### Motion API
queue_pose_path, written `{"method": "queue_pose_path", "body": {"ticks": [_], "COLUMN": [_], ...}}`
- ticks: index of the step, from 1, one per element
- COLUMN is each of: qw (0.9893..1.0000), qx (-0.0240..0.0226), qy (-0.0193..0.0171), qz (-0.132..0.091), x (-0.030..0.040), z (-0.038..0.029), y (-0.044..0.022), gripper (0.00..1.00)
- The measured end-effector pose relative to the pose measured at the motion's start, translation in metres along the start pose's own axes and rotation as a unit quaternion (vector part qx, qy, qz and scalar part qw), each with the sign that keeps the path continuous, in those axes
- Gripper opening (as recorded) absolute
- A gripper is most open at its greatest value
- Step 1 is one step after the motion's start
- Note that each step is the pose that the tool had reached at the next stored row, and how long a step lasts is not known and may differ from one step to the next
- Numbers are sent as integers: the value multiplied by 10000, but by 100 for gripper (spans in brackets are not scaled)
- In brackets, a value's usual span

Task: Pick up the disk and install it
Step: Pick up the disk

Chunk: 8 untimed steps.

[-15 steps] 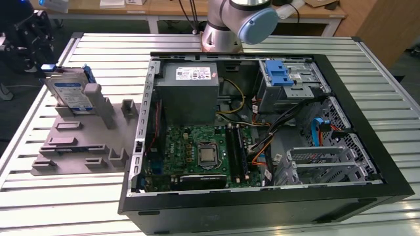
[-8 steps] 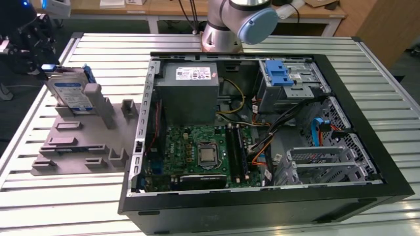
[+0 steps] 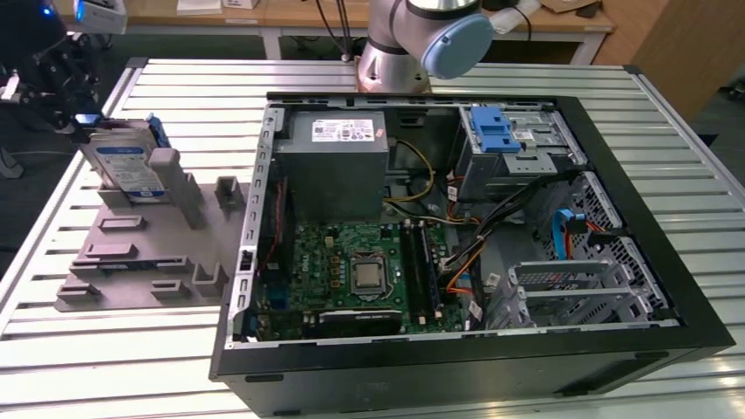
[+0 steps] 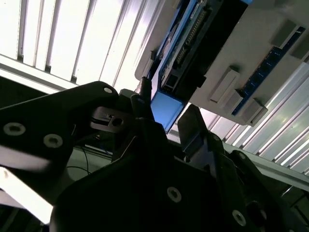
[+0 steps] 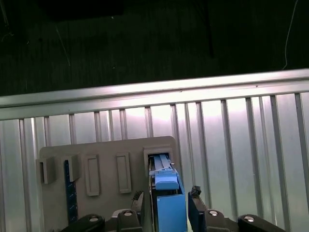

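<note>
Disk (image 3: 128, 164) stands on edge in the grey holder (image 3: 128, 262) on the counter (image 3: 105, 353), so its blue carrier edge lies between the parted fingers (image 5: 195, 200), which straddle it, apparently not yet clamping.

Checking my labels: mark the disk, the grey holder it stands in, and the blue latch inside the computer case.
the disk (image 3: 122, 166), exterior view, on its white-and-blue label face.
the grey holder (image 3: 146, 240), exterior view, on its flat base.
the blue latch (image 3: 495, 131), exterior view, on its middle.
</note>
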<state>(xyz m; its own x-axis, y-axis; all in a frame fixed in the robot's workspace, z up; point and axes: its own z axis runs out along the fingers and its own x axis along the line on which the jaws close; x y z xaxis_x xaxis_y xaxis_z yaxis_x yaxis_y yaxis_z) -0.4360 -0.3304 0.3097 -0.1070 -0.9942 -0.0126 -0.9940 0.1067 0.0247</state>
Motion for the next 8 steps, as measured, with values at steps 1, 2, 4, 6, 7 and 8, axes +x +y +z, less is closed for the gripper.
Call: {"method": "queue_pose_path", "body": {"ticks": [1, 2, 4, 6, 7, 8], "qw": [10000, 10000, 10000, 10000, 10000, 10000], "qx": [0, 1, 2, -1, -2, -1], "qy": [0, 0, -3, -11, -19, -22], "qz": [0, 0, -8, -53, -72, -78], "x": [0, 0, 1, 1, 2, 3], "z": [0, 1, 6, 15, 22, 29], "y": [0, 0, 2, 11, 18, 20], "gripper": [51, 44, 44, 44, 44, 44]}}
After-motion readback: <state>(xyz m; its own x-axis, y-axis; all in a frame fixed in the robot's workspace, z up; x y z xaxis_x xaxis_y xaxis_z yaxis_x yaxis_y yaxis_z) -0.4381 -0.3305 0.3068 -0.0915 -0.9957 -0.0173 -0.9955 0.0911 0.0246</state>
